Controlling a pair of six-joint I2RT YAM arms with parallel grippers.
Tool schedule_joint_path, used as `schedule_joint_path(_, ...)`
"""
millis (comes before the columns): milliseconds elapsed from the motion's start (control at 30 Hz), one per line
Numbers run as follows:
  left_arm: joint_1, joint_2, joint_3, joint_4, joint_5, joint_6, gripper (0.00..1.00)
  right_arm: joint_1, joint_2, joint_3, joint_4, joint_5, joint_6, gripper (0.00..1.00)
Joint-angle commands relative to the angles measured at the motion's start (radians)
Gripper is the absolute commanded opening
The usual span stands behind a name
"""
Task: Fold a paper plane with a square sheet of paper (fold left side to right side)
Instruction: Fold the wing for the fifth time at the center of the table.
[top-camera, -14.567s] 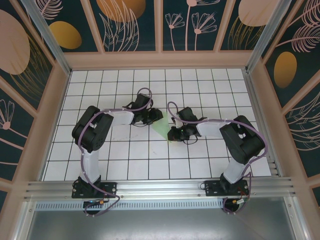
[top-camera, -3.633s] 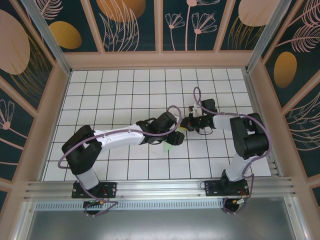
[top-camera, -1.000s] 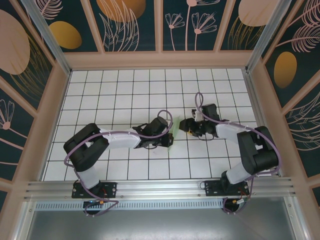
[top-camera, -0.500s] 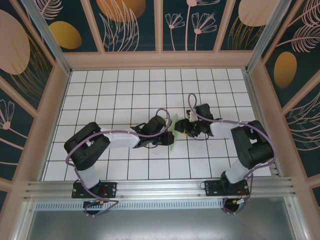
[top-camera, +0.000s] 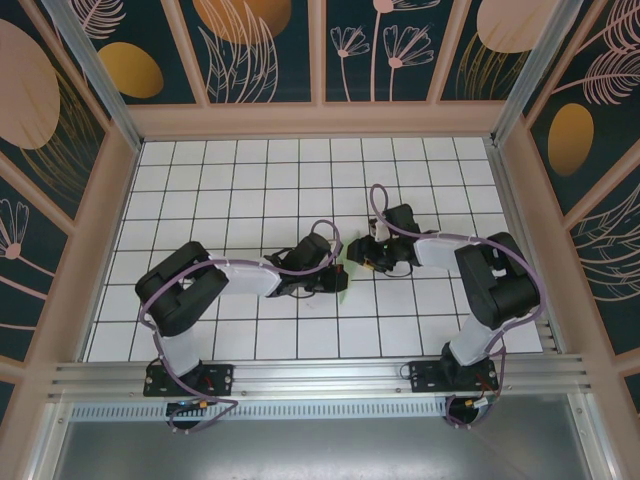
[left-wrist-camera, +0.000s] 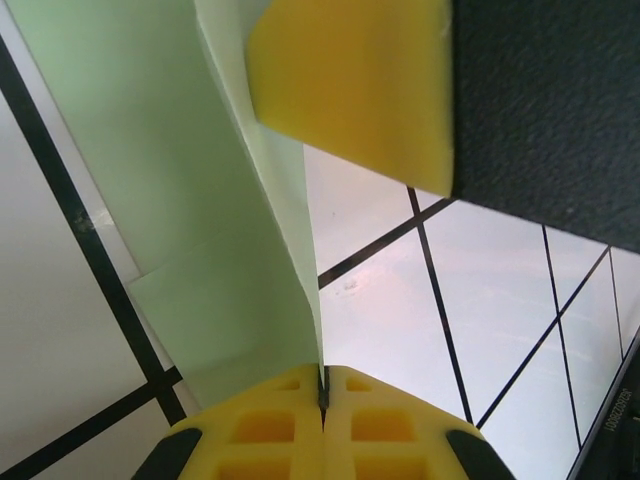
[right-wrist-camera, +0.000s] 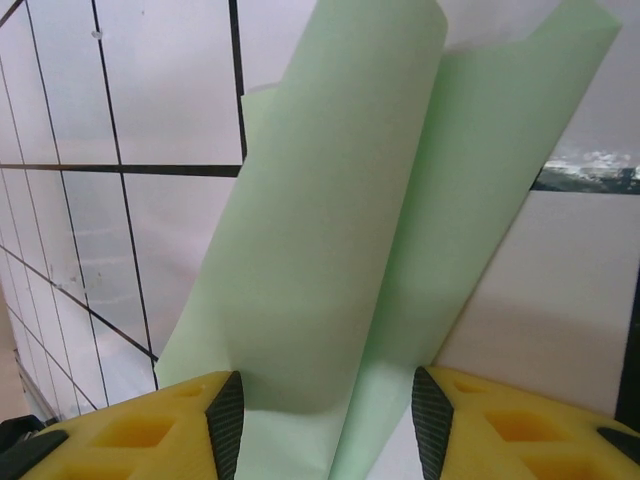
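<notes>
The pale mint-green folded sheet of paper (top-camera: 346, 272) stands partly upright on the white grid floor between the two grippers. My left gripper (top-camera: 337, 281) is shut on the paper's thin edge (left-wrist-camera: 310, 300), which rises straight out of its closed yellow jaws (left-wrist-camera: 322, 388). My right gripper (right-wrist-camera: 328, 432) is open, its two dark pads either side of a raised fold of the paper (right-wrist-camera: 340, 250); the left pad (right-wrist-camera: 226, 425) sits against that fold. In the top view the right gripper (top-camera: 361, 257) is just right of the paper. One yellow finger of the right gripper (left-wrist-camera: 350, 90) shows in the left wrist view.
The white grid floor (top-camera: 250, 190) is walled by a pale wooden frame (top-camera: 320, 120) with dark floral panels. An aluminium rail (top-camera: 320, 378) carrying both arm bases runs along the near edge. Purple cables loop over both arms.
The right gripper has moved to straddle the paper, its jaws opening wider. The left gripper has shifted and closed on the paper.
</notes>
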Motion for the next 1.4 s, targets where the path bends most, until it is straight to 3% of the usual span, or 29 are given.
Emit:
schedule_joint_path(0,0.006,0.020,-0.015,0.039,0.026,-0.016,0.05,0.014,0.037,0.022,-0.040,0.018,-0.015,0.51)
schedule_joint_path(233,0.008,0.002,-0.020,0.039,0.020,-0.015,0.10,0.016,0.048,0.029,-0.053,0.023,-0.021,0.50)
schedule_joint_path(467,0.013,-0.054,-0.023,0.011,-0.002,-0.007,0.24,0.016,0.062,0.033,-0.064,0.027,-0.029,0.50)
schedule_joint_path(700,0.074,-0.137,-0.044,-0.017,0.001,-0.010,0.32,0.016,0.062,0.038,-0.062,0.025,-0.029,0.50)
schedule_joint_path(1033,0.191,-0.076,-0.059,0.141,0.134,-0.087,0.32,0.017,0.058,0.033,-0.060,0.025,-0.032,0.50)
schedule_joint_path(1367,0.198,0.051,0.024,0.208,0.202,-0.124,0.30,0.019,0.054,0.030,-0.064,0.026,-0.034,0.50)
